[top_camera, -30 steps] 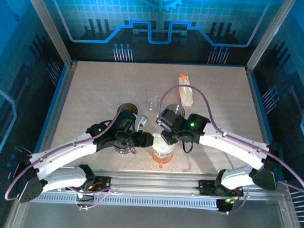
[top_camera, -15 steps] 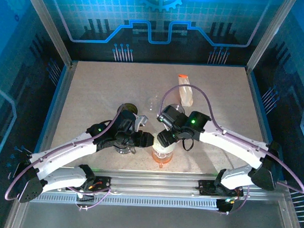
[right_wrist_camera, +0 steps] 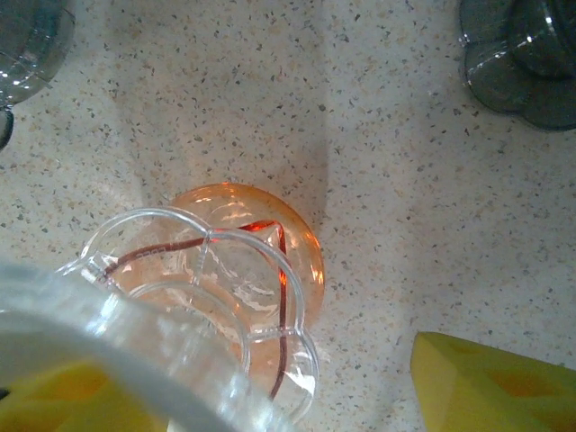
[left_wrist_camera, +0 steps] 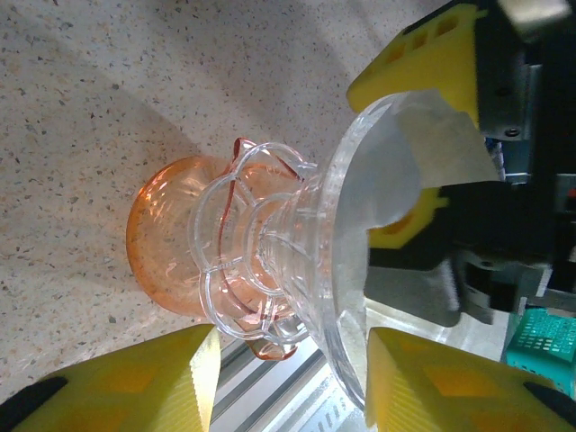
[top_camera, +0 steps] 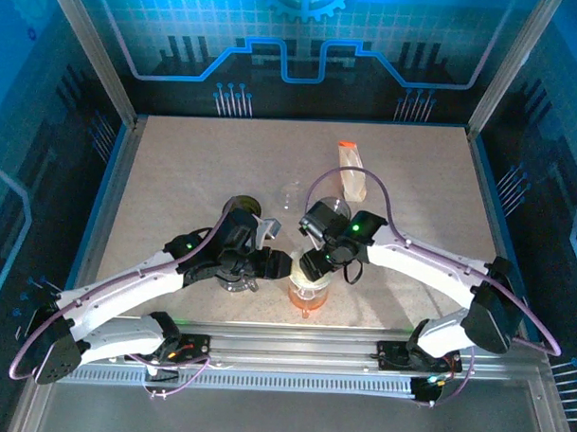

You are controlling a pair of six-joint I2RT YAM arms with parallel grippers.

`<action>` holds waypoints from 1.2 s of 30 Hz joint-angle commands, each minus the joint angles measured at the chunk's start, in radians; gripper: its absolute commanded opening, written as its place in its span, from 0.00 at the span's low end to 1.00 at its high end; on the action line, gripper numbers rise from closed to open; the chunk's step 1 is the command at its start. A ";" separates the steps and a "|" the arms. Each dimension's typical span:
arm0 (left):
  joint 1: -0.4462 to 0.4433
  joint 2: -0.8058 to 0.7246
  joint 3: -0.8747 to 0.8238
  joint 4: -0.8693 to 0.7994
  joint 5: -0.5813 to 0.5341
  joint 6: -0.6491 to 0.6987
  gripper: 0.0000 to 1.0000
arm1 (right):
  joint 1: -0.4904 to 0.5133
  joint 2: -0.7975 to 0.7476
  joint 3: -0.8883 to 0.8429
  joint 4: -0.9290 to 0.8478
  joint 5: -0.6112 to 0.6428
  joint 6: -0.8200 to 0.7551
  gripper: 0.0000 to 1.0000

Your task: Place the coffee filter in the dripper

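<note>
A clear dripper (left_wrist_camera: 270,270) sits on an orange glass carafe (left_wrist_camera: 166,238) near the table's front edge (top_camera: 308,294). The white coffee filter (left_wrist_camera: 427,148) lies inside the dripper's cone. My right gripper (top_camera: 312,264) hangs over the dripper's mouth, open, one yellow finger (left_wrist_camera: 423,54) on each side of the filter. From the right wrist I see the dripper (right_wrist_camera: 207,306) and the carafe (right_wrist_camera: 261,225) below my gripper (right_wrist_camera: 270,396). My left gripper (left_wrist_camera: 292,387) stands open at the dripper's left side (top_camera: 275,265). The dripper's rim is close to one finger (left_wrist_camera: 450,378).
A grey glass piece (top_camera: 241,209) and another under the left wrist (top_camera: 234,282) stand left of the carafe. A clear cup (top_camera: 291,190), a glass (top_camera: 334,209) and a bag with an orange clip (top_camera: 351,177) lie behind. The table's metal front rail (top_camera: 293,354) is close.
My right gripper's jaws have widened over the dripper, and the right arm has shifted slightly. The left arm and the carafe have stayed put.
</note>
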 commanded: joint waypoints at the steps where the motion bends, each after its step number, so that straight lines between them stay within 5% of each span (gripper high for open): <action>1: -0.010 -0.006 -0.007 0.009 0.028 -0.025 0.48 | -0.008 0.023 -0.014 0.021 -0.018 -0.010 0.69; 15: -0.010 -0.061 -0.011 0.053 0.003 -0.049 0.68 | -0.005 0.012 -0.048 0.044 0.002 0.004 0.68; 25: -0.010 0.009 -0.007 0.022 -0.006 -0.043 0.49 | 0.005 -0.060 -0.022 0.014 0.038 0.023 0.70; 36: -0.010 -0.001 -0.014 0.010 -0.012 -0.049 0.53 | -0.004 -0.206 0.004 -0.042 0.173 0.062 0.72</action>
